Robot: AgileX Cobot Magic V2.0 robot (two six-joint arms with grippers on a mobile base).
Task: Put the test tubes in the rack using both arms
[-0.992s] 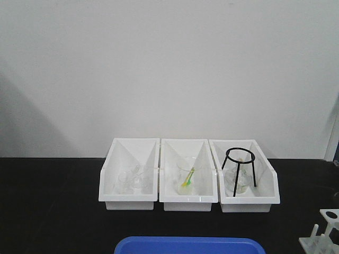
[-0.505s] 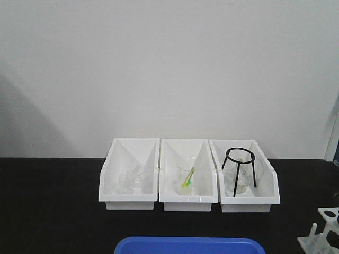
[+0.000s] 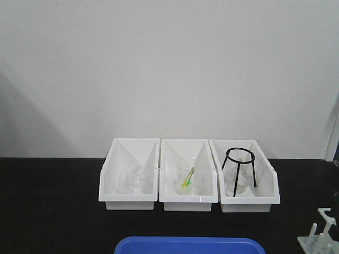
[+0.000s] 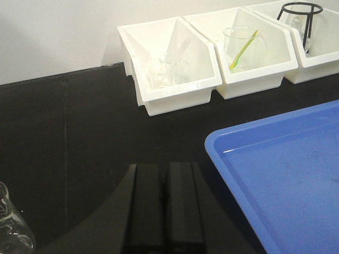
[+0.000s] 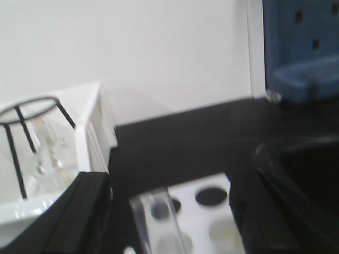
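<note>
The white rack (image 3: 318, 239) shows only as pegs and a corner at the bottom right of the front view. In the right wrist view its top plate (image 5: 197, 214) with round holes lies between the fingers of my right gripper (image 5: 169, 206), which is open and wide. A blurred clear test tube (image 5: 154, 225) stands upright in that gap, touching neither finger; whether it sits in a hole I cannot tell. My left gripper (image 4: 164, 174) is shut and empty, low over the black table left of the blue tray (image 4: 280, 174). A dark part of my right gripper appears at the right edge of the front view, over the rack.
Three white angled bins (image 3: 188, 203) line the back: the left holds clear glassware (image 4: 168, 70), the middle a beaker with a yellow-green stick (image 4: 241, 48), the right a black ring tripod (image 3: 239, 168). A clear beaker (image 4: 11, 227) stands at the left wrist view's bottom left. A dark curved rim (image 5: 296, 153) is right of the rack.
In the front view the rack has slipped lower and to the right, so its top plate with the hole is now mostly out of frame. Bins and tray have not moved.
</note>
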